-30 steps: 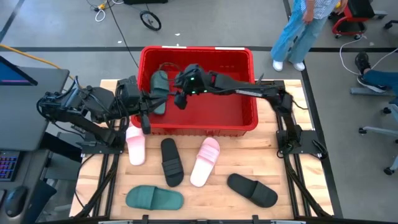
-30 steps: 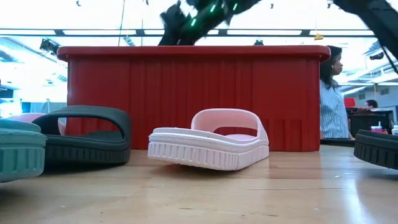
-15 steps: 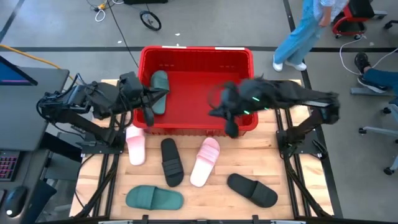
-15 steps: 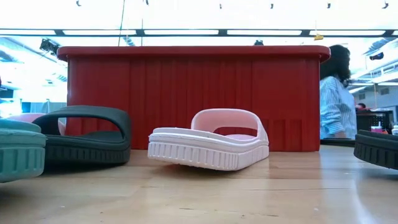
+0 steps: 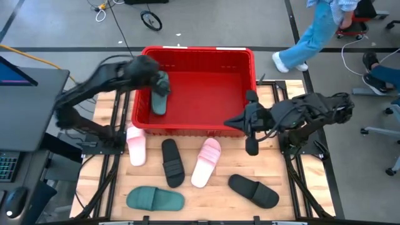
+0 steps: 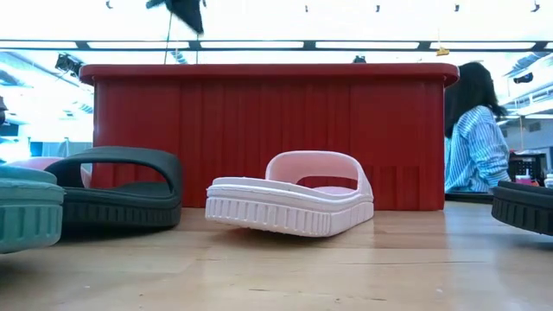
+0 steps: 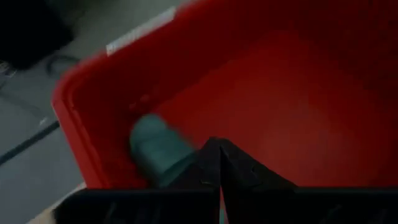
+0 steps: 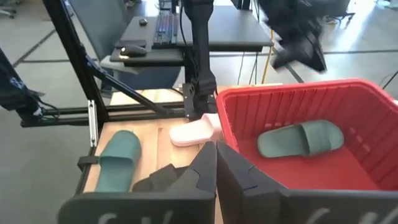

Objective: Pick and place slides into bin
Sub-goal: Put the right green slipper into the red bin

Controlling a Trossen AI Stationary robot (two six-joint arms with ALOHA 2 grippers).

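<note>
Fingers (image 7: 219, 163) shut, L arm arched over bin (image 5: 199, 53).

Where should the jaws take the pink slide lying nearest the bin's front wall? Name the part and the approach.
Grip the wide strap of the pink slide, coming straight down from above with one jaw under the arch. The slide lies sole-down, and the low view shows the strap arching clear above the footbed, open underneath. The right gripper is nearest.

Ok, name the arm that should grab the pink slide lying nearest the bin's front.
Right. The right gripper hangs just off the bin's front right corner, near that pink slide; the left gripper is over the bin's far left.
</note>
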